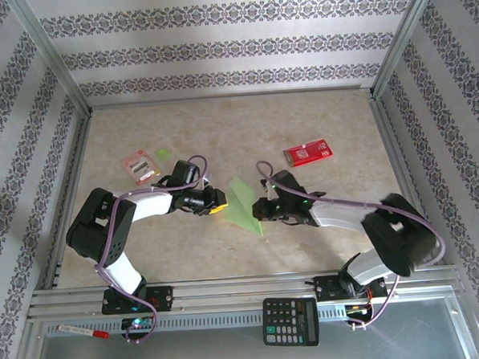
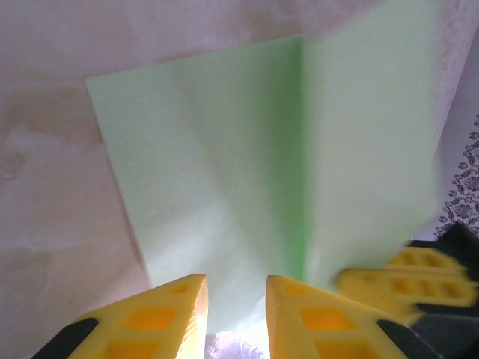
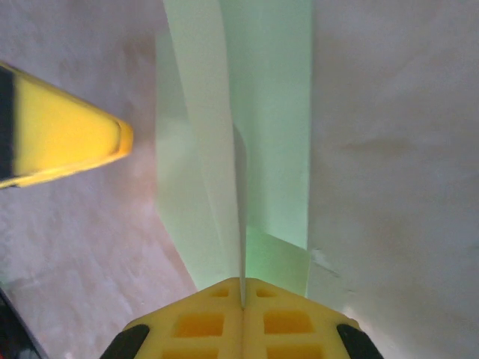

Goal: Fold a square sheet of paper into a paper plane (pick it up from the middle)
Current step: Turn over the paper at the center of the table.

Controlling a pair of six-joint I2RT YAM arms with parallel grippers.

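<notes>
My right gripper (image 3: 242, 301) is clamped on the raised centre fold of the square sheet of paper (image 3: 273, 112), likely to sharpen the crease. My left gripper (image 2: 236, 295) stands part-open, empty, its tips just clear of the sheet's edge.

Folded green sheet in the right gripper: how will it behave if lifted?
Probably floppy: the folded green sheet is thin, so its free end may sag beyond the right gripper. Likely very light, easily shifted. The pinched upright crease might stiffen it slightly lengthwise.
</notes>
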